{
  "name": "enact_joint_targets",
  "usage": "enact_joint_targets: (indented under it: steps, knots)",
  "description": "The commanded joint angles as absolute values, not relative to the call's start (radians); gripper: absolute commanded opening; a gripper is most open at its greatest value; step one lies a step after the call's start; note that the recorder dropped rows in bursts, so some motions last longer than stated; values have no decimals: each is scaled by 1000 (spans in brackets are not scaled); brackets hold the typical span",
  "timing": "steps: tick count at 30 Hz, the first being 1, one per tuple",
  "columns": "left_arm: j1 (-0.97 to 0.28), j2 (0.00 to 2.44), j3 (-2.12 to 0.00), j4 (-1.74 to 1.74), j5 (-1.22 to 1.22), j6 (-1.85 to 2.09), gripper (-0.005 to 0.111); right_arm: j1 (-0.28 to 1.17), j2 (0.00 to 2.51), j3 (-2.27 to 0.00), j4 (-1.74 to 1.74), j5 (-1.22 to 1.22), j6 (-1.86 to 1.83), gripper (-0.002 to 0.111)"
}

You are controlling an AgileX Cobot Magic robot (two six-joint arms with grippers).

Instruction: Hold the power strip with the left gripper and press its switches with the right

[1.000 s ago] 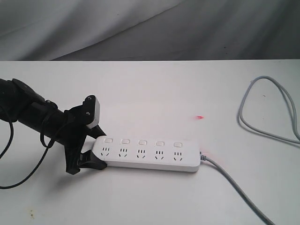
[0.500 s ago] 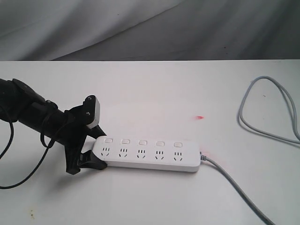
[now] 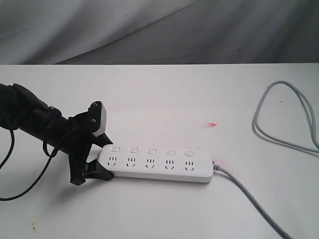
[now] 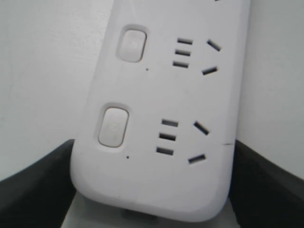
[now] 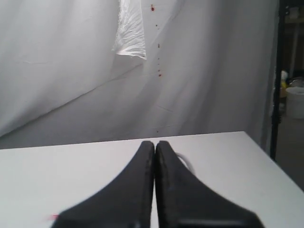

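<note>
Left wrist view showed the left gripper [image 4: 152, 199] pinching the rounded end of the power strip [image 4: 166, 95] across its width, with one black finger [image 4: 33, 185] at each long side. The strip lay flat on the white table [image 3: 159, 94], and only this one end was held.

Because the grip sat at the very end, I judged that a press on the switches [image 3: 152, 150] far from that end could make the strip turn or lift around the fingers. This risk was greatest at the switch nearest the grey cord [image 3: 249, 196]. The smooth plastic sides could also slide out of the jaws if the press came at a slant.

The cord left the opposite end of the strip, and it could drag on the strip if the strip shifted.

The right gripper [image 5: 154, 148] was nowhere near the strip. Its jaws were pressed together and it pointed over the table toward a grey curtain [image 5: 71, 71]. Coming from so far, it could miss a small switch and hit a socket instead.
</note>
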State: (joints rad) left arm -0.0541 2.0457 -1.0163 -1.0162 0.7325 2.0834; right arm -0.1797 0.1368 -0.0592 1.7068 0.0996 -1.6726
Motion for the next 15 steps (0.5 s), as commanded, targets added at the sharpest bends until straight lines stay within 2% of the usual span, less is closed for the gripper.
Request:
enact_joint_targets:
  steps: [1, 9, 11, 15]
  knots:
    - [-57, 2050, -1016, -1010, 732, 2076, 51, -188, 136, -54, 1744, 39, -1754, 0]
    - [-57, 2050, -1016, -1010, 732, 2079, 51, -188, 136, -56, 1728, 91, -1726, 0]
    - [-57, 2050, -1016, -1010, 732, 2079, 51, -188, 136, -56, 1440, 94, -1569, 0]
    - [-57, 2050, -1016, -1010, 732, 2079, 51, -188, 136, -56, 871, 101, -951, 0]
